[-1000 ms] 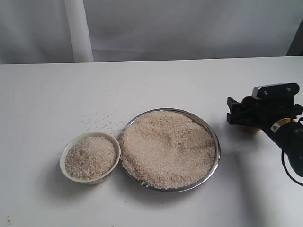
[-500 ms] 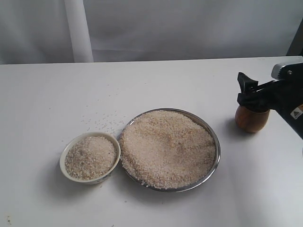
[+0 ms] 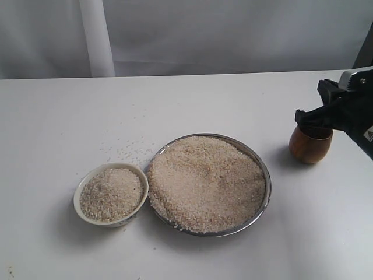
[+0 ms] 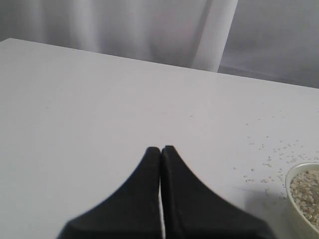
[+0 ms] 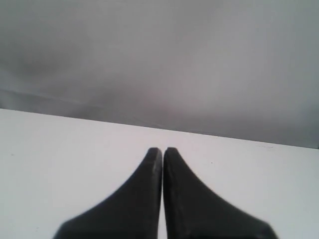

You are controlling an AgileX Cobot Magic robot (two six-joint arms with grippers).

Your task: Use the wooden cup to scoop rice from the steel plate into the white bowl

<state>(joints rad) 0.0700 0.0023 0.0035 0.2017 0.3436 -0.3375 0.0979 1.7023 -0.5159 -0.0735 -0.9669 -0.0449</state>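
Exterior: wooden cup (image 3: 310, 146) at three o'clock of steel plate (image 3: 267, 192), right gripper (image 3: 312, 118) over its rim; white bowl (image 3: 78, 194) at nine. Left wrist: left gripper (image 4: 160, 150) clenched, empty. Right wrist: fingers pressed together, empty. Best kept shut while withdrawing from cup.
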